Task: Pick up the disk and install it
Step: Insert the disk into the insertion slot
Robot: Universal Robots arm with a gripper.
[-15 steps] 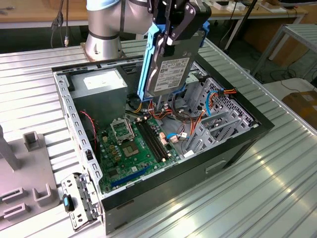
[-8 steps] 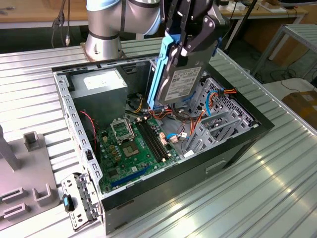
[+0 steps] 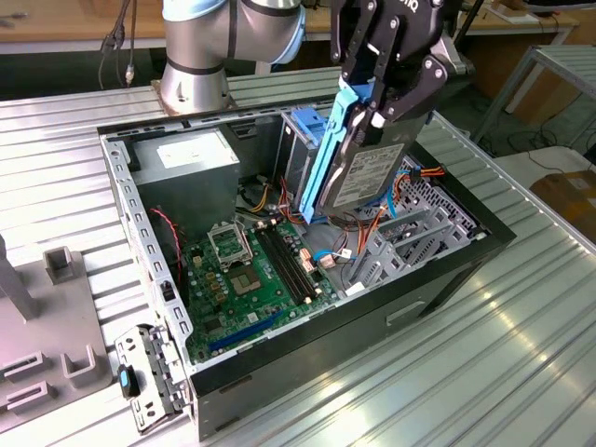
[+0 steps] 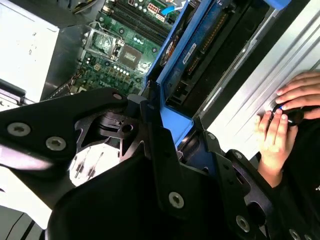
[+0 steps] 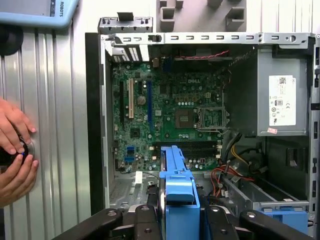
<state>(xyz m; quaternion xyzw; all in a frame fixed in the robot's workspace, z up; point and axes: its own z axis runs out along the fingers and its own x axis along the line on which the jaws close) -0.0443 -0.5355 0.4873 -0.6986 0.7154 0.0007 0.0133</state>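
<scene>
Operator: Gripper (image 3: 375, 110) — what is it doing?

Observer: Its black fingers are clamped on the top end of the disk (image 3: 366, 177), pinching the blue carrier (image 3: 321, 163). The drive hangs tilted with its grey labelled face toward the exterior view's right. Its lower end is over the open computer case (image 3: 126, 200).

Operator: Room around it?

Observer: It's tight on one side. The carrier's long edge stands just beside the blue drive cage (image 3: 305, 126) near the back wall. Orange and red cables (image 3: 372, 228) lie close under the lower end, and I can't tell whether they touch. The space toward the motherboard (image 3: 261, 270) is open, and the power supply (image 3: 186, 168) sits well apart.

Operator: And outside the case?

Observer: In the first wrist view a person's hands (image 5: 12, 155) are at the ribbed table (image 5: 60, 125), beside the case's outer wall — well apart from the disk. The case rim runs straight between them and the drive.
</scene>
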